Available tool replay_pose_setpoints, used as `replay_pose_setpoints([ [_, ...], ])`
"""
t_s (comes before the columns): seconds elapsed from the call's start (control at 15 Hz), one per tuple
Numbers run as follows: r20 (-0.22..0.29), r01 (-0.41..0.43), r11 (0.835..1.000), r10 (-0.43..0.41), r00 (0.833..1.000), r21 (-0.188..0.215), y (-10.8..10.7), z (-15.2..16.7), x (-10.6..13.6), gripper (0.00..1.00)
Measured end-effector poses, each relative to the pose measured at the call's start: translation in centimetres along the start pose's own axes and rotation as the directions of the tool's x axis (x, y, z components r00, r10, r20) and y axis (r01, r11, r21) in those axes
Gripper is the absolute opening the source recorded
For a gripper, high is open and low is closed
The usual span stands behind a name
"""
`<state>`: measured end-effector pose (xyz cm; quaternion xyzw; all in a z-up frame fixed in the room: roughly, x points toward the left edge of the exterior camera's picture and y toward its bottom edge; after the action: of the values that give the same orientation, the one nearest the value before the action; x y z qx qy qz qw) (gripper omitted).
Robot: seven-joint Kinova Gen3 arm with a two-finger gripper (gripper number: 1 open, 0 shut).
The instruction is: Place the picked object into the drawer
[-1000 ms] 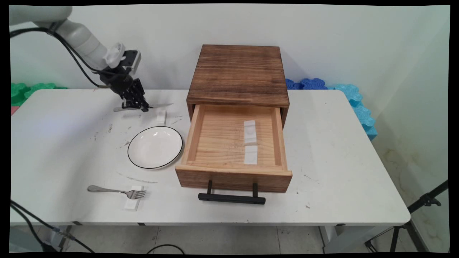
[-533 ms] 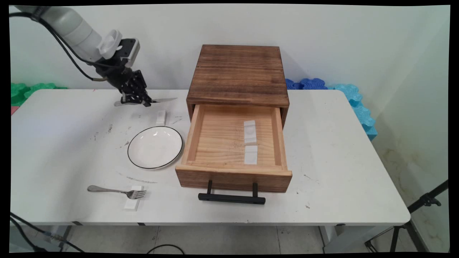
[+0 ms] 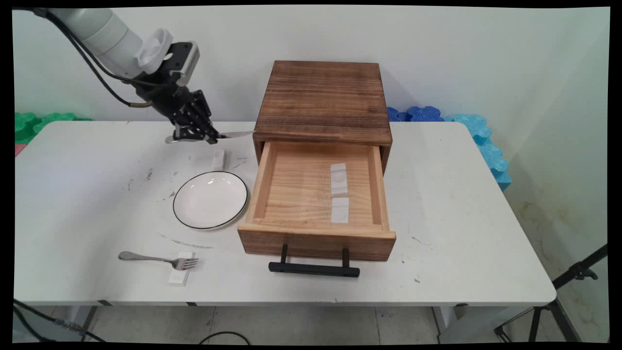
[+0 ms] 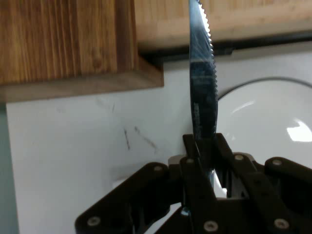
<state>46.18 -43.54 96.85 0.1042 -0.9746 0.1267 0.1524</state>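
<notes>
Drawer (image 3: 316, 194): open, two white blocks (image 3: 339, 192) inside. Plate (image 3: 210, 200): at its 9 o'clock. End effector (image 3: 197, 136): clamped on knife (image 4: 202, 92), above bench (image 3: 461, 204).

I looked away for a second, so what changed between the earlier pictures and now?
The gripper, shut on the knife, rose off the table and moved right toward the wooden drawer box. Plate, fork, open drawer and white blocks stayed put.

We read this as a lab: bare white wall (image 3: 461, 53), foam mats (image 3: 478, 133) propped behind, tripod (image 3: 573, 277) beside white table (image 3: 461, 218).
</notes>
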Motion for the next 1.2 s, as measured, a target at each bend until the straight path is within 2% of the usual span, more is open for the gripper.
replay_pose_setpoints([
  [0.67,-0.056,0.007,1.000,-0.006,0.998,0.016,1.9,0.0,7.0,0.00],
  [1.2,-0.082,0.026,0.999,-0.023,0.996,0.038,2.6,2.2,13.2,0.00],
])
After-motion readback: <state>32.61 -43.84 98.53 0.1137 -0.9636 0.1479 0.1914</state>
